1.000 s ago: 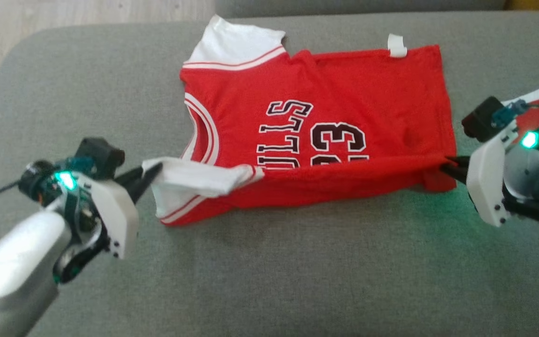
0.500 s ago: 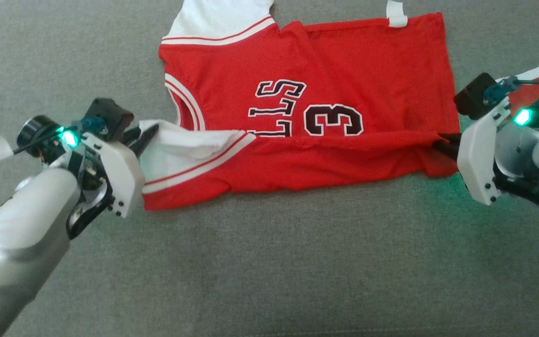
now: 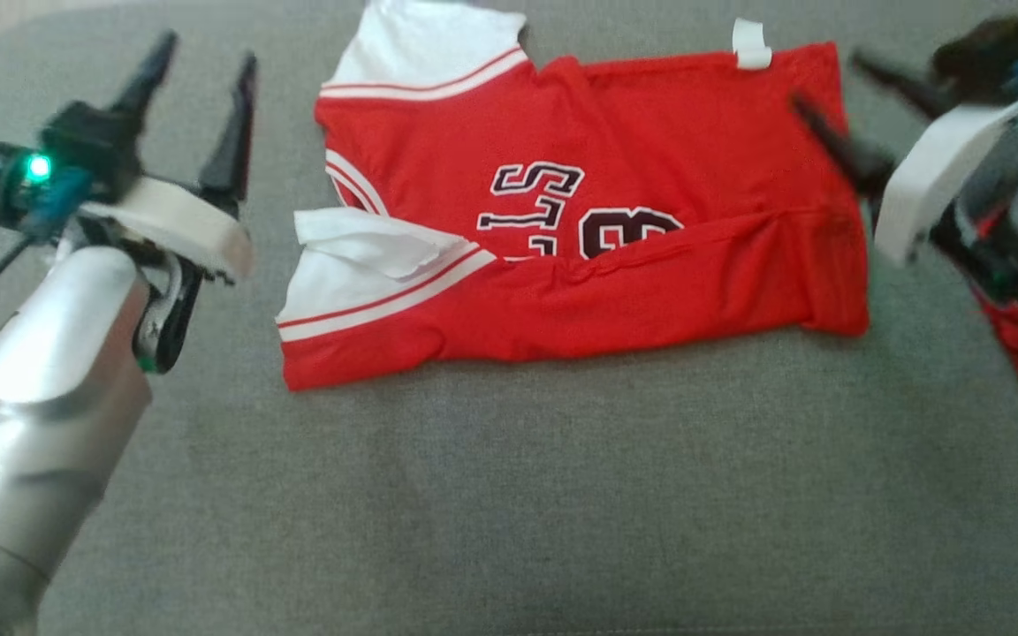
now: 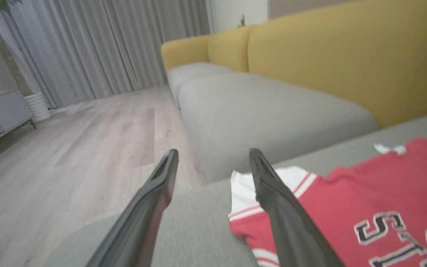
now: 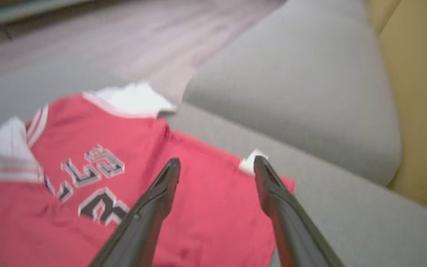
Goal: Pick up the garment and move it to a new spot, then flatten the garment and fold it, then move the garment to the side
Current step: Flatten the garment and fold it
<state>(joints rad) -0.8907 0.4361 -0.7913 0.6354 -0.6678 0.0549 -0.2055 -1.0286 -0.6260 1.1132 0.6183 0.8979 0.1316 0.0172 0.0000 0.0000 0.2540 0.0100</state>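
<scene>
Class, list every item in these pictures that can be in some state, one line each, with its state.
jersey, lying on the grey cushion, near edge folded over part of the lettering, held by nothing
near sleeve, doubled back, rumpled
far sleeve, spread flat
left end effector, open, empty, clear of the jersey
right end effector, open, empty, by the jersey's hem

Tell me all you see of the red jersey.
The garment is a small red jersey of thin cloth with white short sleeves, striped trim and black white-outlined lettering. It lies on the grey cushion, its near edge folded over part of the print, one sleeve turned onto it; a white tag sticks out at the far edge.
</scene>
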